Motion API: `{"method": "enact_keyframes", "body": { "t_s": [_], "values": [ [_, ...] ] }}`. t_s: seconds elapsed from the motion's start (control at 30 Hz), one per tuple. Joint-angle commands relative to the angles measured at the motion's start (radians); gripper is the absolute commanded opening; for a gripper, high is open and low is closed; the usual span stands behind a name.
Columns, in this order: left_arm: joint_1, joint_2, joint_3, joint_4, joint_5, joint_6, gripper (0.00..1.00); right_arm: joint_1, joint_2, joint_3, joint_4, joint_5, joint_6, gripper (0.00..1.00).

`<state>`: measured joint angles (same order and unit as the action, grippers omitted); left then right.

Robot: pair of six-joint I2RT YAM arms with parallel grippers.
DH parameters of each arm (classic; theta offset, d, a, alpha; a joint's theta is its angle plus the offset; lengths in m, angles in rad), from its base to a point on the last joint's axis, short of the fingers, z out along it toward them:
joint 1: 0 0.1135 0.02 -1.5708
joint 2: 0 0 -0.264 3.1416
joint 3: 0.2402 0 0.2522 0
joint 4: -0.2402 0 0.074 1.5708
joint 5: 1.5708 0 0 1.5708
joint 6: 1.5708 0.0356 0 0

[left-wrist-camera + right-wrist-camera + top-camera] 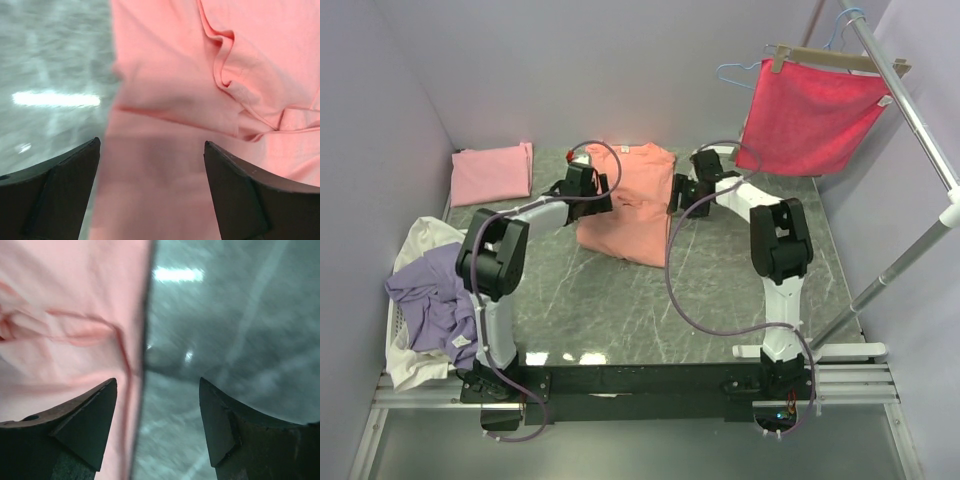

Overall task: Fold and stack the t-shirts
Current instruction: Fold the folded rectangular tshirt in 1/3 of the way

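A salmon-orange t-shirt (628, 205) lies partly folded on the dark marble table at the back centre. My left gripper (592, 188) hovers at its left edge, jaws wide open over the fabric (165, 90) and holding nothing (152, 146). My right gripper (680, 190) is at the shirt's right edge, open too (158, 384), with the salmon hem (75, 330) under its left finger and bare table under the other. A folded light pink t-shirt (492, 172) lies at the back left. A lavender t-shirt (432, 292) is heaped on a cream one (425, 238) at the left.
A crimson square cloth (810, 115) hangs from a hanger on a metal rail (910, 110) at the back right. The heap at the left rests in a white basket (392, 335). Lavender walls close in the table (620, 310) on three sides.
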<state>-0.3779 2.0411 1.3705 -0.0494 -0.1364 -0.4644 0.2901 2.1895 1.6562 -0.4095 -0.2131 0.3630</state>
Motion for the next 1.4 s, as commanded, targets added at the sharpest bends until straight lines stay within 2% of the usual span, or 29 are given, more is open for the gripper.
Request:
{"method": "enact_keyframes", "body": {
  "t_s": [0.0,0.1,0.27,0.4,0.5,0.63,0.77,0.97,1.03,1.07,1.1,1.2,1.27,1.3,1.37],
  "values": [
    [0.01,-0.203,-0.05,0.021,-0.087,-0.002,0.9,-0.016,-0.173,-0.123,0.072,-0.005,-0.035,0.73],
    [0.008,-0.307,-0.166,0.0,-0.106,-0.032,0.9,-0.014,-0.252,-0.211,0.096,-0.072,-0.027,0.73],
    [0.007,-0.511,-0.436,0.118,-0.057,-0.085,0.9,0.007,-0.341,-0.357,0.144,-0.138,-0.006,0.73],
    [0.007,-0.55,-0.621,0.222,0.012,-0.152,0.86,0.035,-0.387,-0.475,0.204,-0.158,0.016,0.71],
    [0.008,-0.555,-0.701,0.316,0.023,-0.177,0.86,0.049,-0.401,-0.528,0.235,-0.18,0.033,0.7],
    [0.007,-0.536,-0.734,0.41,0.038,-0.178,0.85,0.07,-0.413,-0.576,0.267,-0.216,0.06,0.7],
    [0.007,-0.489,-0.719,0.434,0.032,-0.152,0.85,0.095,-0.422,-0.619,0.302,-0.247,0.086,0.68],
    [0.007,-0.404,-0.696,0.508,0.101,-0.137,0.74,0.141,-0.392,-0.642,0.331,-0.262,0.122,0.6],
    [0.008,-0.375,-0.686,0.522,0.122,-0.144,0.63,0.152,-0.393,-0.651,0.342,-0.261,0.14,0.57],
    [0.007,-0.368,-0.691,0.531,0.129,-0.152,0.57,0.155,-0.395,-0.662,0.348,-0.255,0.145,0.52],
    [0.007,-0.363,-0.697,0.536,0.129,-0.157,0.43,0.161,-0.398,-0.667,0.353,-0.252,0.152,0.49],
    [0.007,-0.351,-0.709,0.537,0.141,-0.168,0.21,0.164,-0.408,-0.682,0.354,-0.236,0.156,0.45],
    [0.007,-0.354,-0.72,0.539,0.139,-0.169,0.12,0.162,-0.413,-0.693,0.351,-0.221,0.154,0.4],
    [0.007,-0.355,-0.72,0.534,0.139,-0.168,0.01,0.162,-0.413,-0.688,0.342,-0.213,0.145,0.37],
    [0.007,-0.372,-0.708,0.487,0.139,-0.163,0.01,0.162,-0.416,-0.682,0.315,-0.2,0.136,0.29]
  ]
}}
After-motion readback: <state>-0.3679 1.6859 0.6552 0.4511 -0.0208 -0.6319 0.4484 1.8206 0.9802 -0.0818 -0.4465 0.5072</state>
